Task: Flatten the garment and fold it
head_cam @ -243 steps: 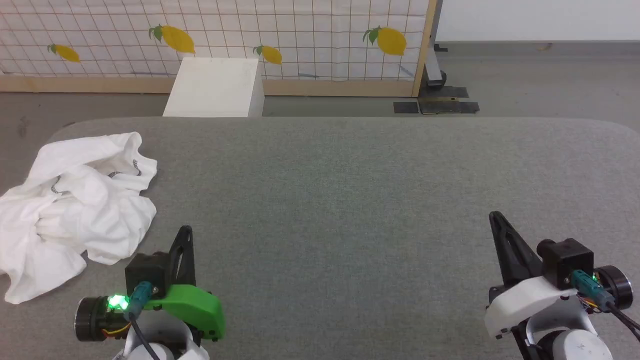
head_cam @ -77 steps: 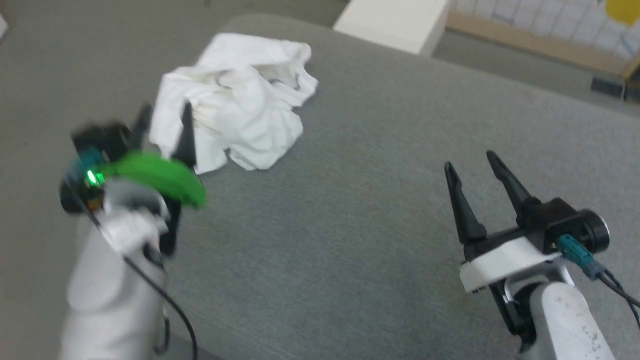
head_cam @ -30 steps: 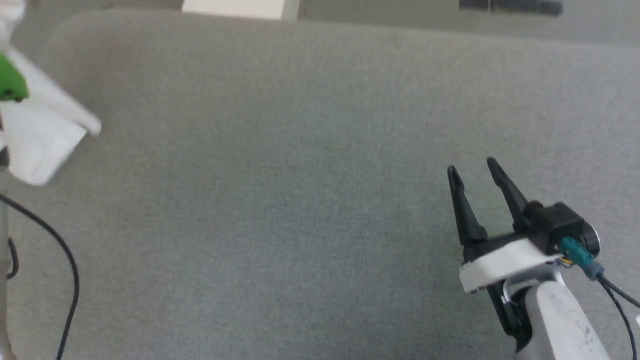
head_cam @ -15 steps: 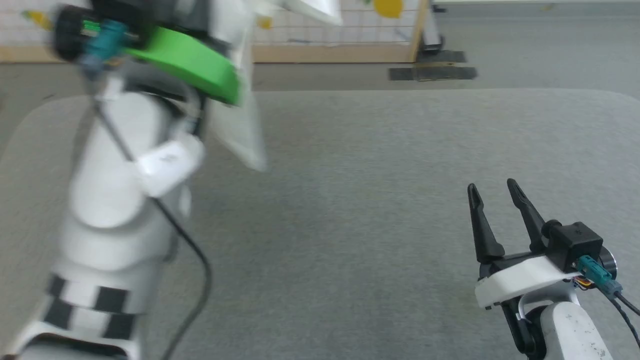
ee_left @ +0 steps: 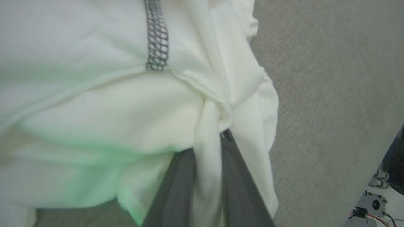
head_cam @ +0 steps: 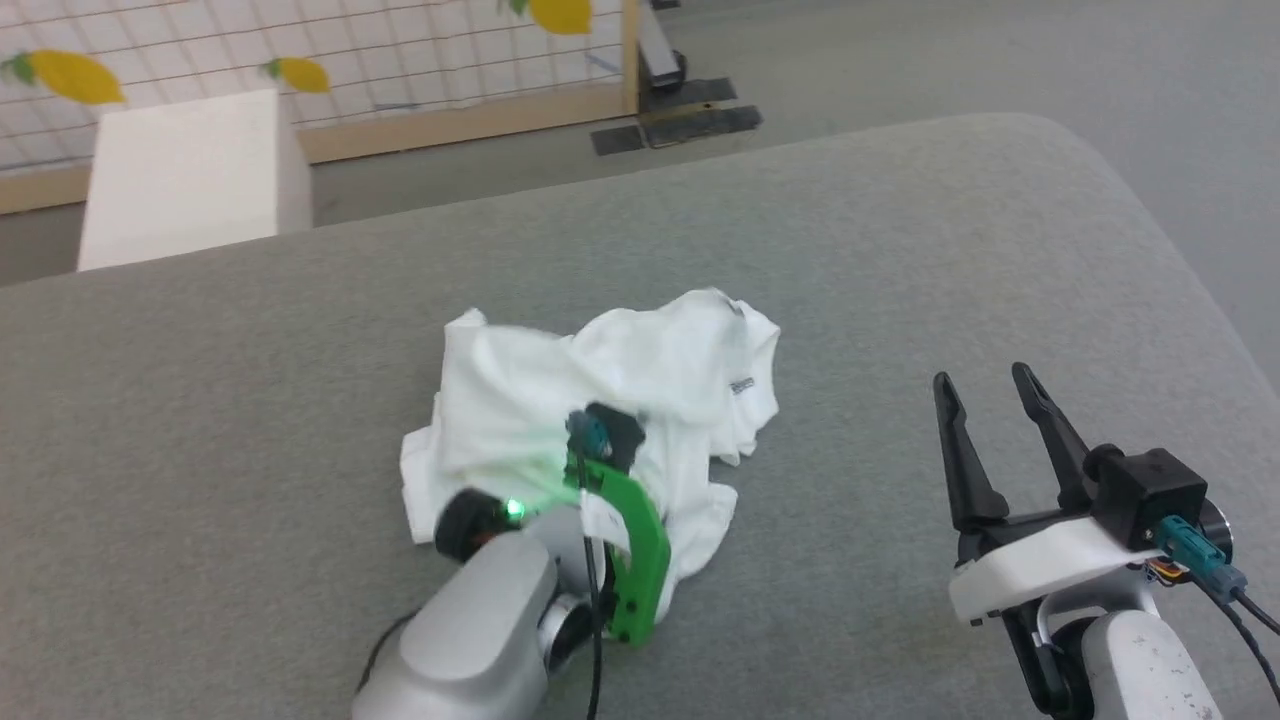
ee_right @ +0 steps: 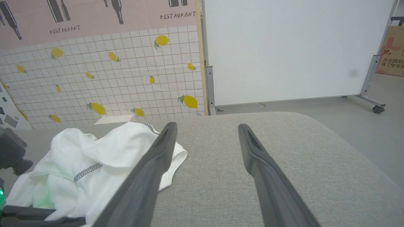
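The garment [head_cam: 650, 360], a white T-shirt with dark grey seams, lies crumpled in a heap near the middle of the grey table [head_cam: 250, 330]. My left gripper [head_cam: 610, 480] reaches down onto the heap's near side, its fingers hidden there by its green wrist. In the left wrist view, the left gripper [ee_left: 217, 142] is shut on a pinched fold of the garment [ee_left: 94, 104]. My right gripper [head_cam: 980, 378] stands open to the right of the heap, apart from it and holding nothing. The right wrist view shows its open fingers [ee_right: 207, 126] with the garment [ee_right: 110, 148] to their left.
A rigid white box [head_cam: 190, 170] stands behind the table at the far left, before a lemon-patterned panel [head_cam: 300, 40]. The table's rounded corner [head_cam: 1100, 160] and right edge lie beyond my right gripper. A whiteboard [ee_right: 284, 47] on wheels stands past the table.
The head camera has swung about. My left gripper has carried the garment from the table's left side through the air to the middle, where it now rests. My right gripper has opened.
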Robot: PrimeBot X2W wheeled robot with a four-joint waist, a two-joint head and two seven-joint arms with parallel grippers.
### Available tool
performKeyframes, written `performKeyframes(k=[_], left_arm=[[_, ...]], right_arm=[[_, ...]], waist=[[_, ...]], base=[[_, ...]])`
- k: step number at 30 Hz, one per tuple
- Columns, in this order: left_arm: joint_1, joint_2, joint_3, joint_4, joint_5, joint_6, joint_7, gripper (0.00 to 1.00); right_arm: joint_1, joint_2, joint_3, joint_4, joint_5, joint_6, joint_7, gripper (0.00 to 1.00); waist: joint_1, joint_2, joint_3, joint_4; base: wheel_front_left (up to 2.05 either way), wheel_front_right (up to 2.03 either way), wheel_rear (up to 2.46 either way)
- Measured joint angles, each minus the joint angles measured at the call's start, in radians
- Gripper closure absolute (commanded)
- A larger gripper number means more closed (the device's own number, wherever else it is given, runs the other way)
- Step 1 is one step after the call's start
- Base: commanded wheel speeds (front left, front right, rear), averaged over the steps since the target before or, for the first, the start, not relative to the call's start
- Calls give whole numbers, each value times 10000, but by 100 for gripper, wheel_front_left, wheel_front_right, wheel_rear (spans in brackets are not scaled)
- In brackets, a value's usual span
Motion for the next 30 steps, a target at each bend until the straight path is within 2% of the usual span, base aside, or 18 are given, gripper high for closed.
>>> performKeyframes(k=[1,2,5,10,14,19,24,30], left_arm=[[61,-10,-40,46,-127,0,130,54],[77,-12,-38,31,-297,0,194,0],[137,-31,65,-194,-510,12,-184,0],[235,-21,604,-1166,-529,228,-2079,0],[350,291,1331,-2263,-481,589,-4023,0],[966,918,2199,-3306,-399,1097,-5768,0],[1812,1555,3072,-4034,-194,1572,-6341,0],[3013,1925,3981,-4727,401,1988,-6385,0]], right_arm=[[8,-2,-4,0,0,0,0,0],[19,-2,-17,0,0,0,0,0],[96,-2,-79,2,-2,0,2,0],[217,-4,-86,-10,-6,0,35,0],[270,-4,-105,-107,-59,0,73,0],[431,2,-180,-318,-148,0,192,0],[451,0,-232,-523,-163,0,299,0],[571,0,-347,-767,-165,0,355,0]], waist=[[0,0,13,-61],[0,0,28,-123],[0,0,42,-121],[0,0,-84,153],[0,0,-248,473],[0,-1,-427,900],[1,-1,-558,1326],[0,-1,-584,1704]], base=[[0,0,0],[0,0,0],[0,0,0],[0,0,0],[0,0,0],[0,0,0],[0,0,0],[0,0,0]])
